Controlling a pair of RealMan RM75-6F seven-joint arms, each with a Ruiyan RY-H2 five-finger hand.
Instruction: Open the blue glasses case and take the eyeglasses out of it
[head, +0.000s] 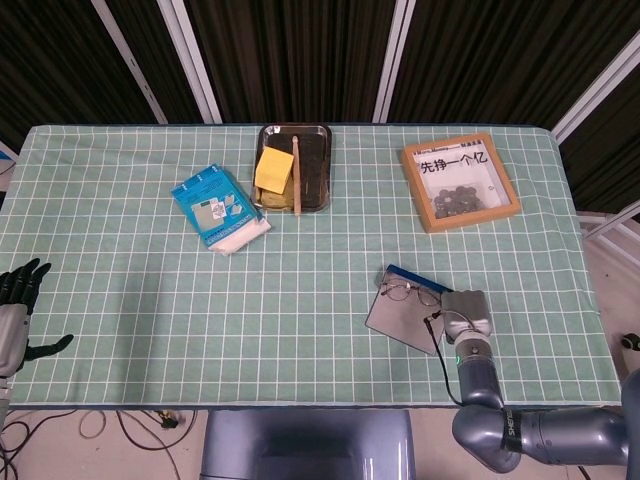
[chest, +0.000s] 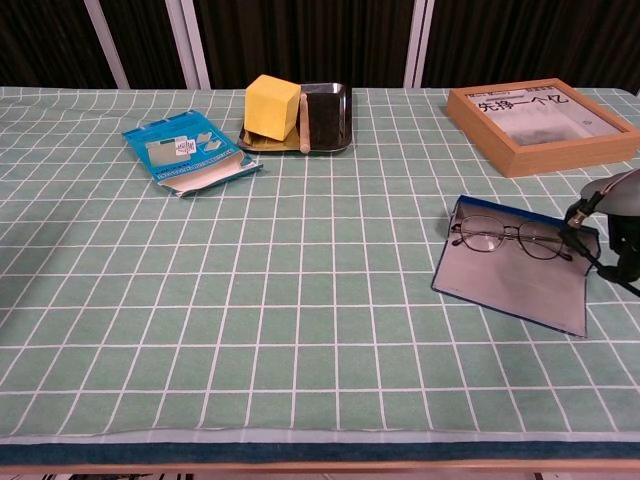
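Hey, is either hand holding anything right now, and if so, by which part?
The left hand holds nothing, fingers apart. The right hand sits at the right end of the open blue glasses case; it grips the case by its blue edge, not the eyeglasses.

The surface (head: 150, 300) wears a pale green cloth crossed by a white grid. The glasses case (head: 404, 316) shows a blue edge and a grey inner flap; the eyeglasses (chest: 512, 238) on it have thin dark rims. At far centre, a dark metal tray (head: 316, 165) holds a yellow block (head: 272, 170) and a tan wooden stick (head: 297, 176). Far left lies a blue packet (head: 215, 206) with white underneath. The far-right frame (head: 459, 182) is light brown wood with black characters on white. The left hand (head: 18, 310) has black fingers.
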